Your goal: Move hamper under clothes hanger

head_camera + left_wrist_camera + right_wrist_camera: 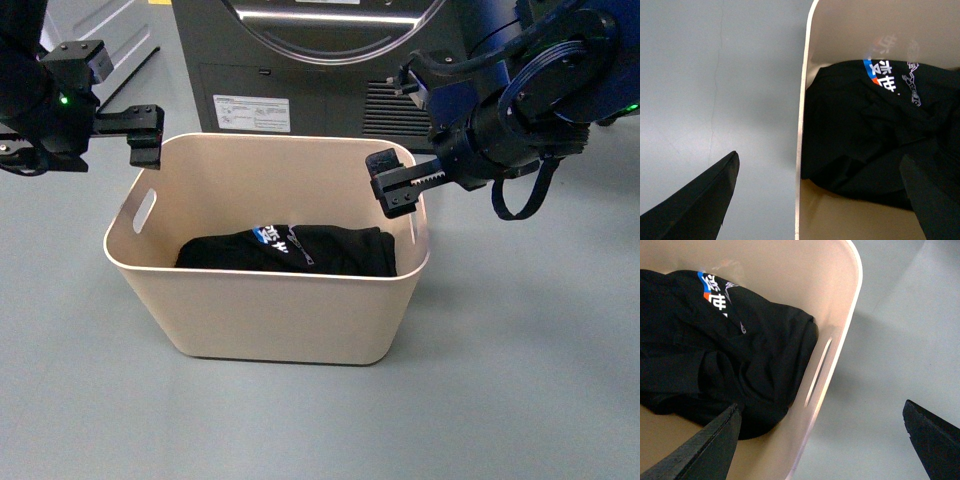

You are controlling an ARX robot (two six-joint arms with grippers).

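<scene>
The beige hamper [285, 310] stands on the grey floor in the front view, with black clothes [290, 250] inside. My left gripper [145, 135] is open above the hamper's left end rim, near its slot handle [144, 210]. My right gripper [400, 185] is open over the right end rim. In the left wrist view the rim [801, 125] runs between the open fingers [700, 200]. In the right wrist view the rim with its slot [819, 371] lies between the open fingers [705, 445]. The clothes hanger is out of view.
A dark grey round-door dryer [310, 60] stands right behind the hamper. Grey floor [530, 350] lies in front and to both sides.
</scene>
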